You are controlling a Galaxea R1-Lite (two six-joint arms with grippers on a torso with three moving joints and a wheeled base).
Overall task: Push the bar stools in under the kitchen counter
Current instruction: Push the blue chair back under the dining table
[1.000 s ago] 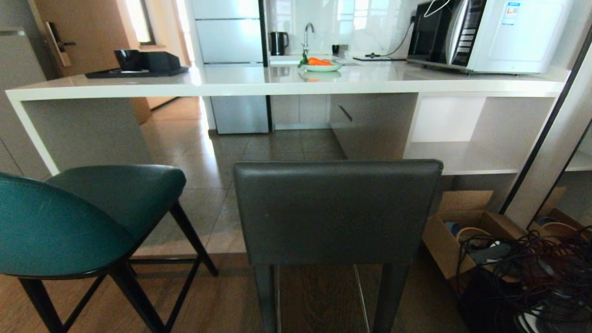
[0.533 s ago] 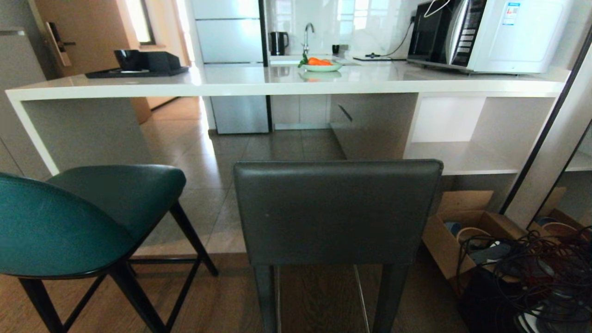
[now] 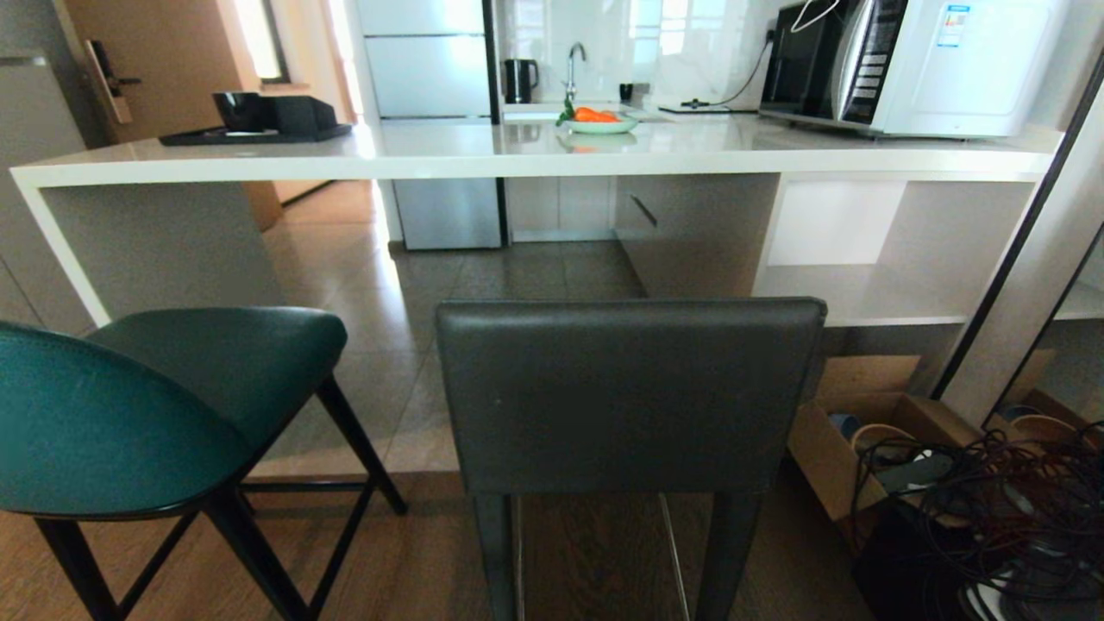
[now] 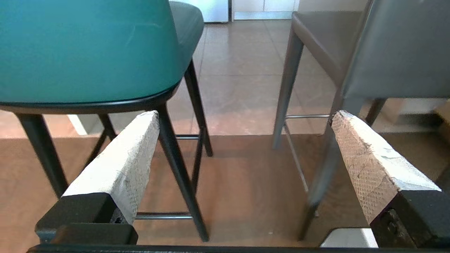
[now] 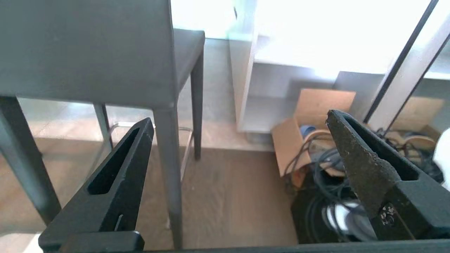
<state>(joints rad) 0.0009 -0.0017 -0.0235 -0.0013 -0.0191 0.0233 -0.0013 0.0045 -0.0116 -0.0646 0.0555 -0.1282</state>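
Our left gripper (image 4: pixel 244 117) is wide open and holds nothing, and our right gripper (image 5: pixel 239 124) is wide open and empty too. Both hang low behind the stools. The teal stool (image 3: pixel 164 405) and the grey stool (image 3: pixel 630 397) stand out from the white counter (image 3: pixel 535 159) (not under it). A cardboard box (image 3: pixel 849 440) and tangled cables (image 3: pixel 1000 509) lie beside the grey stool.

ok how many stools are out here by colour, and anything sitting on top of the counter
teal stool: 1
dark grey stool: 1
microwave: 1
plate of orange food: 1
black tray with black items: 1
total: 5, the last three on the kitchen counter
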